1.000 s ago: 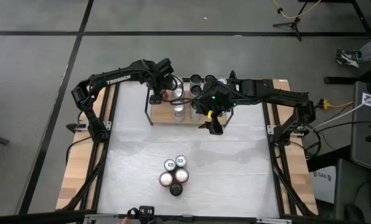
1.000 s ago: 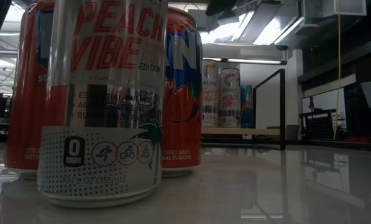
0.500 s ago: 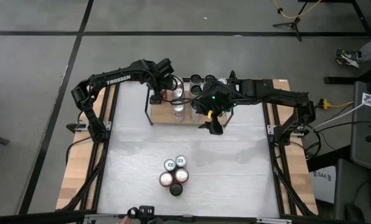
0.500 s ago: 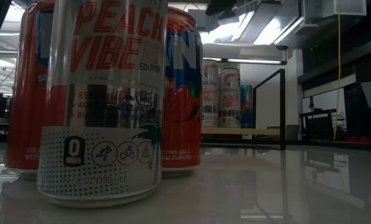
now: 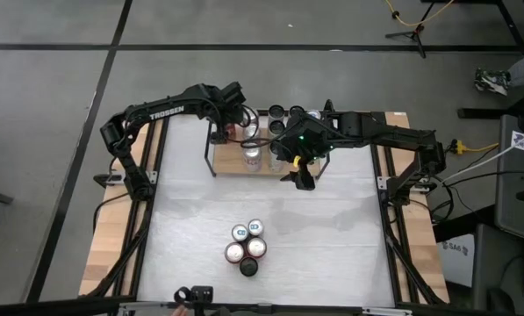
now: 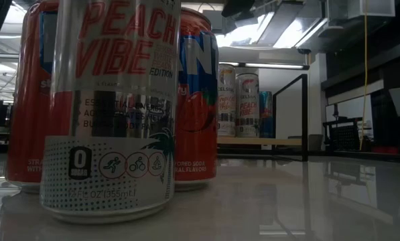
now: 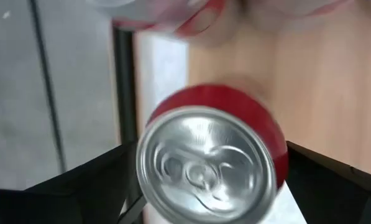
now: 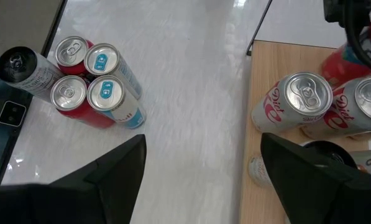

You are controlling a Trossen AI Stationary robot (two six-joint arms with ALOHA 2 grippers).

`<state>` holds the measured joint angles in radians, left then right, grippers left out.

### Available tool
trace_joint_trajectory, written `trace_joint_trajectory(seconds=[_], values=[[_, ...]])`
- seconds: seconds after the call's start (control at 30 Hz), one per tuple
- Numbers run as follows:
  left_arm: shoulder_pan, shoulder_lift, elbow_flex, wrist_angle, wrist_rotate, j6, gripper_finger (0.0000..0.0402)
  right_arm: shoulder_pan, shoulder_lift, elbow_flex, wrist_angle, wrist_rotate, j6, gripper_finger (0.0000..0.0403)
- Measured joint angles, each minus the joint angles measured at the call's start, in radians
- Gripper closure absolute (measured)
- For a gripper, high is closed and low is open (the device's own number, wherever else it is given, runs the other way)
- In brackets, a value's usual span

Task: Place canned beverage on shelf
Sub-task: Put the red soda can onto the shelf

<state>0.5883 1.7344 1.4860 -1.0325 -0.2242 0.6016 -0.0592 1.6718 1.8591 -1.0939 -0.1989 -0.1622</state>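
- Red can (image 7: 213,155) stands on the light-wood shelf (image 5: 231,162), at its left end, between the left gripper (image 5: 235,114)'s fingers (image 7: 79,186).
- Those fingers have spread a little wider than a second ago and stand clear of the can: released, so this placement looks done.
- Right gripper (image 5: 297,180) hovers open near the shelf's front (empty); five cans (image 5: 247,246) wait on the surface (image 5: 332,254).
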Motion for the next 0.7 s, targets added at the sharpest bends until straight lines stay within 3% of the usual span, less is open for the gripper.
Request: trace_joint_trajectory(seconds=[0.17, 0.7], values=[[0.0, 0.0, 0.0, 0.0, -0.052, -0.018, 0.0024, 0.0, 0.0, 0.0, 0.0, 0.0, 0.0, 0.0091], [0.0, -0.002, 0.002, 0.069, -0.046, -0.05, 0.0024, 0.0, 0.0, 0.0, 0.0, 0.0, 0.0, 0.0091]])
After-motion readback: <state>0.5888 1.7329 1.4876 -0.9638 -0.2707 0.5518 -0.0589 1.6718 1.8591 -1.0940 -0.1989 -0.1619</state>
